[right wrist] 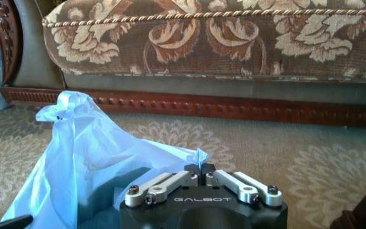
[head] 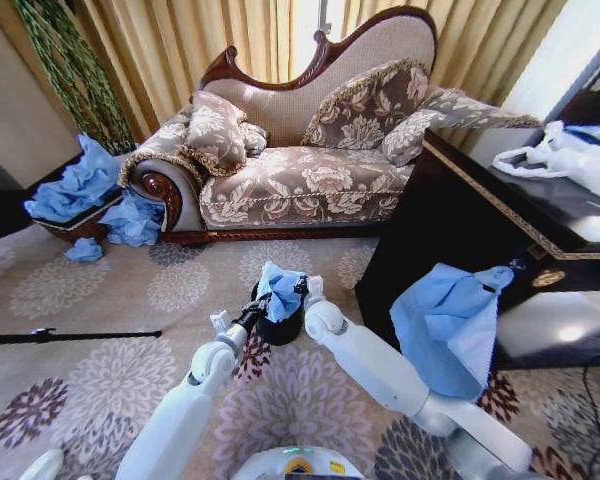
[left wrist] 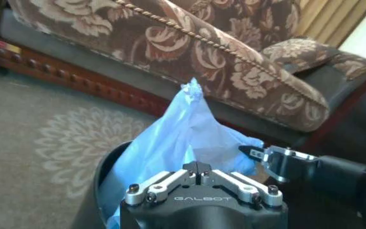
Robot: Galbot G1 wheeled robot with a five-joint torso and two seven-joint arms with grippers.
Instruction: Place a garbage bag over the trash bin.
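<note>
My left gripper (left wrist: pixel 199 168) and right gripper (right wrist: pixel 200 168) each pinch the garbage bag (head: pixel 278 290) over the trash bin (head: pixel 279 328), whose rim is mostly hidden.

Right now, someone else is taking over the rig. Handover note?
Left gripper: shut on the garbage bag, at the trash bin's left rim.
Right gripper: shut on the bag's opposite edge, at the right rim.
Bin stands on the carpet before the sofa.
Done: bag gripped by both, partly in the bin.
Left: it still peaks up bunched; spread the mouth over the rim.
</note>
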